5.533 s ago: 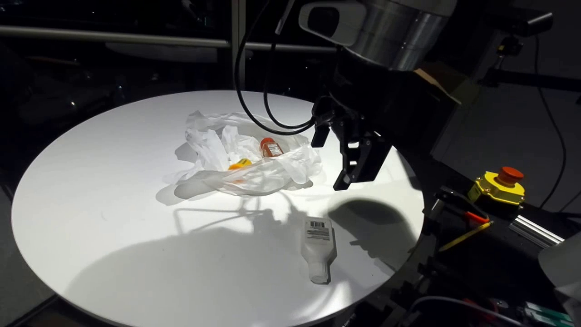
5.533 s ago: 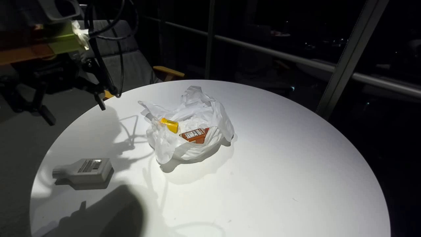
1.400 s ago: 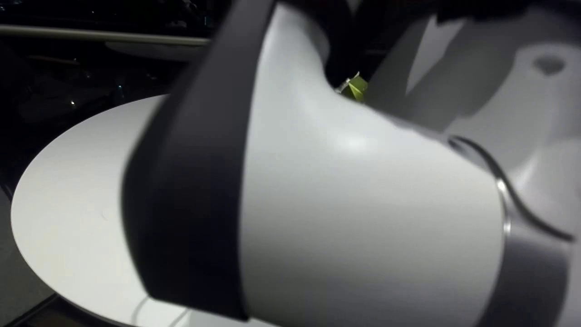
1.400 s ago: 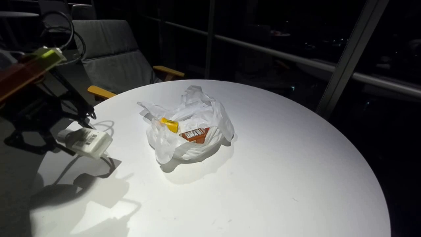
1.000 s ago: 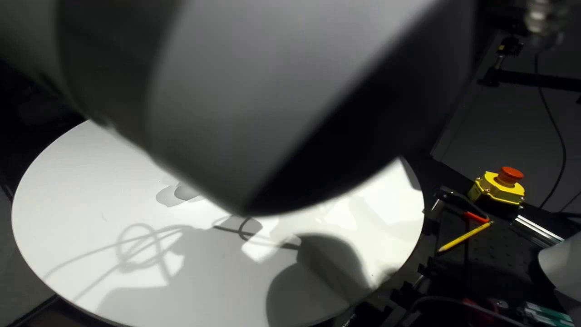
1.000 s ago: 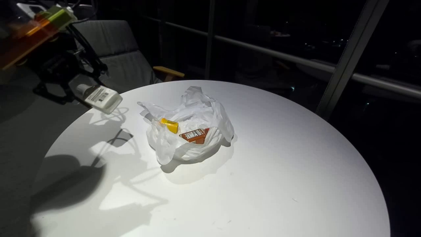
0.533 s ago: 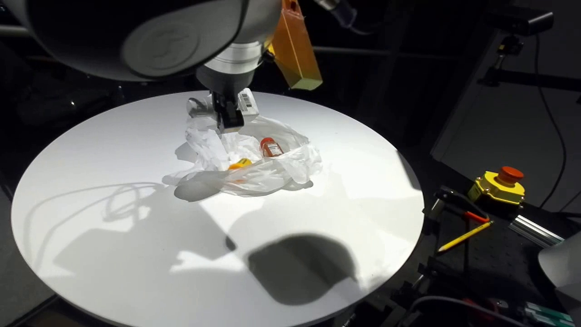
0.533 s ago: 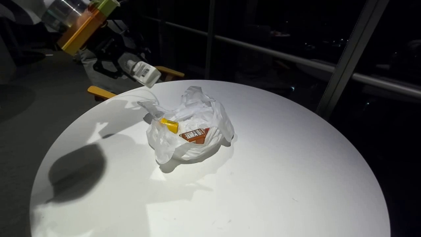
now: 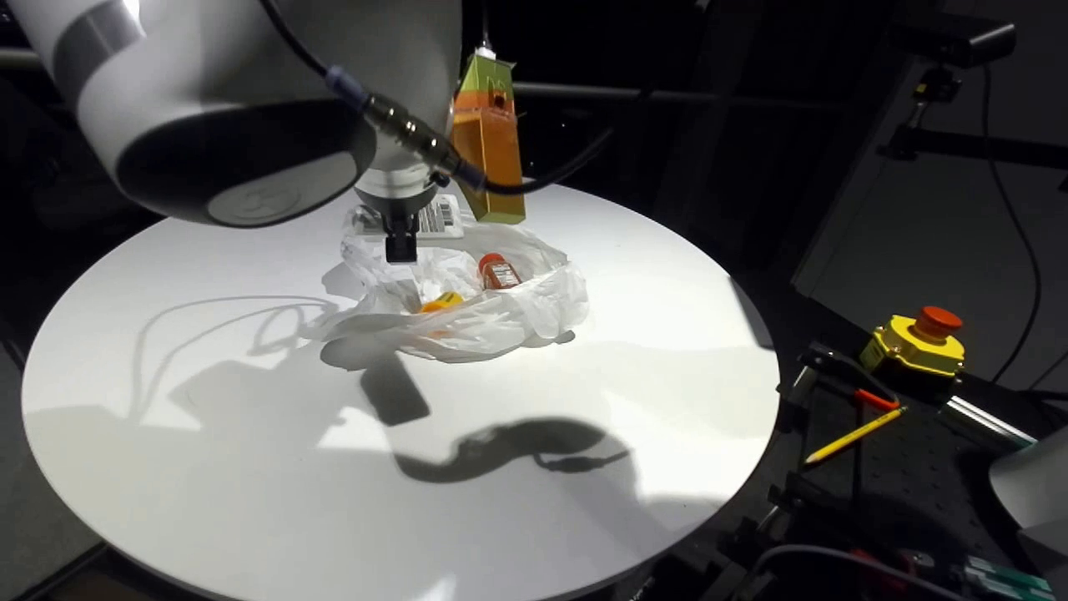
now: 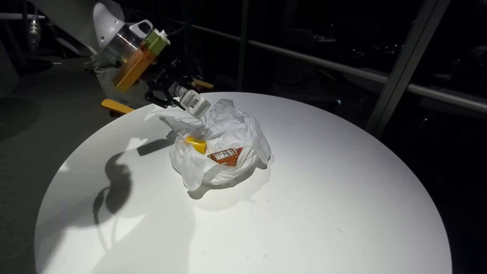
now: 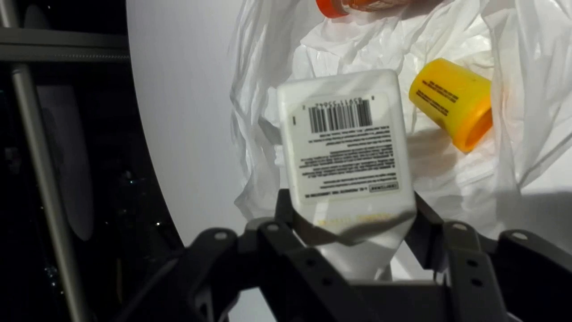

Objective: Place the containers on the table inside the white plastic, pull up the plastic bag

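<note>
Yellow tapered plastic cup [image 11: 449, 100] and flat brown-red bottle [image 10: 224, 156] lie inside the crumpled white plastic bag [image 10: 192, 169], toward the far edge of the round white table [image 10: 323, 213] in both exterior views; tool [image 11: 353, 214] grips boxy white plastic bottle [image 11: 344, 138] over the bag; release and pull-up judged outstanding.

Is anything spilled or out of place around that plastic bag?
No spill shows. Inside the crumpled plastic bag, the yellow container and orange-red bottle lie on their sides rather than standing, which looks untidy; the gripper holds the white bottle tilted.
</note>
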Action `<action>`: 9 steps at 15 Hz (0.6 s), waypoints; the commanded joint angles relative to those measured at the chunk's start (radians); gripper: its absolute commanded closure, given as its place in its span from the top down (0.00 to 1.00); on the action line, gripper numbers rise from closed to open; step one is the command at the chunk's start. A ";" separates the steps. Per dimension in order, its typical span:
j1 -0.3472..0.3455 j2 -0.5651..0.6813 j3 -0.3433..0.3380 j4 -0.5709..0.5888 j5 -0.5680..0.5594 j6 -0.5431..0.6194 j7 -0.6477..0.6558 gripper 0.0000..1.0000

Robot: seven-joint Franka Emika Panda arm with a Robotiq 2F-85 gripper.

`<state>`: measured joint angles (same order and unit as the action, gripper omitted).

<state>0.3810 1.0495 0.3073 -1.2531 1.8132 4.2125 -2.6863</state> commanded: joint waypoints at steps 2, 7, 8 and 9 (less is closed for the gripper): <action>0.040 0.153 -0.117 0.280 0.111 0.062 -0.019 0.39; 0.024 0.065 -0.156 0.221 0.343 0.047 -0.038 1.00; 0.043 0.047 -0.204 0.227 0.414 0.028 -0.053 1.00; 0.055 0.029 -0.232 0.237 0.474 0.023 -0.075 1.00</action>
<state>0.4012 1.1570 0.1435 -1.0033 2.1428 4.2155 -2.7125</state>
